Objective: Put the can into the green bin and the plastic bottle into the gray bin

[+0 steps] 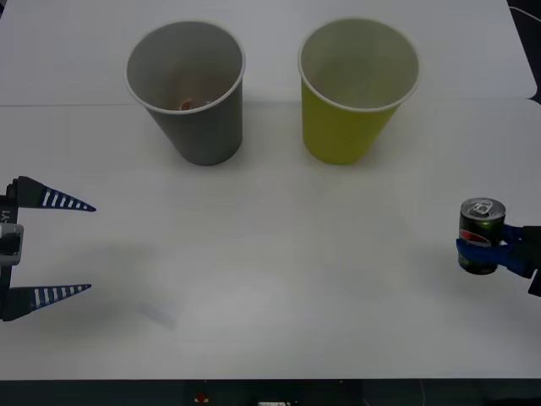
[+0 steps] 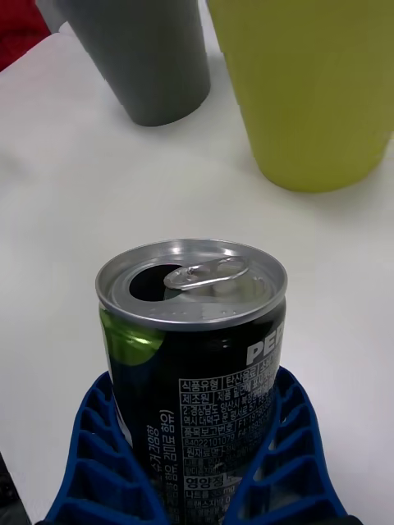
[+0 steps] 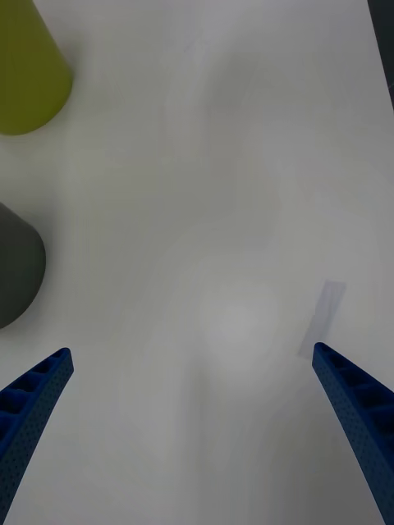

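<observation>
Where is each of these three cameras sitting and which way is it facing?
Front view: above the arms, looking down at the table; left tool open, right tool shut on the can.
Right wrist view: on the right wrist, facing the can between its blue fingers.
Left wrist view: on the left wrist, facing bare table between spread fingers.
All three share the gray bin and green bin.

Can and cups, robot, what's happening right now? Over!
Right gripper shut on the can, upright at table's right edge. Left gripper open, empty, far left. Green bin and gray bin upright; path clear.
</observation>
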### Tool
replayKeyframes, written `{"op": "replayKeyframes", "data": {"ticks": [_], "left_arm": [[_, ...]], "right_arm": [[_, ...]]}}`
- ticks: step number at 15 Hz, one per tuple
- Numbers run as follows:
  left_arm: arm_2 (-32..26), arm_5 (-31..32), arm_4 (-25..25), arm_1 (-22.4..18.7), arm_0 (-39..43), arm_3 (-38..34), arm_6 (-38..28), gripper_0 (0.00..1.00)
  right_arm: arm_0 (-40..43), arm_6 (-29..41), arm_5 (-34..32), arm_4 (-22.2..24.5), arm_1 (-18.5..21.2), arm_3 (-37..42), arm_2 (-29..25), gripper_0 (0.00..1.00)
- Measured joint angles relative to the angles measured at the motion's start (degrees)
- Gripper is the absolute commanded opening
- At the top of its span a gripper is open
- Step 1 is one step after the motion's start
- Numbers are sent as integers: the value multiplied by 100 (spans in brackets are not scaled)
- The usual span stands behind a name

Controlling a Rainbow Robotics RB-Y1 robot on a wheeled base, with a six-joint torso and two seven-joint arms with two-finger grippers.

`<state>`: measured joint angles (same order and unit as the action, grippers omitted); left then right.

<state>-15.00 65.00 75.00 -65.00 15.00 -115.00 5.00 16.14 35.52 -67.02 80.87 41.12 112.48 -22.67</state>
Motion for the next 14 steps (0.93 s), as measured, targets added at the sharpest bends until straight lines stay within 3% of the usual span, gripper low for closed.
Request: {"op": "replayKeyframes", "data": {"ticks": [5, 8, 14], "left_arm": [[0, 0, 0, 0, 0, 0, 0, 100], [0, 0, 0, 0, 0, 0, 0, 100], [0, 0, 0, 0, 0, 0, 0, 100]], "right_arm": [[-162, 2564, -67, 949, -95, 1297, -300, 0], [-643, 3901, -506, 1421, -95, 1766, -391, 0], [-2119, 4174, -1623, 2172, 35, 1745, -403, 0]]}}
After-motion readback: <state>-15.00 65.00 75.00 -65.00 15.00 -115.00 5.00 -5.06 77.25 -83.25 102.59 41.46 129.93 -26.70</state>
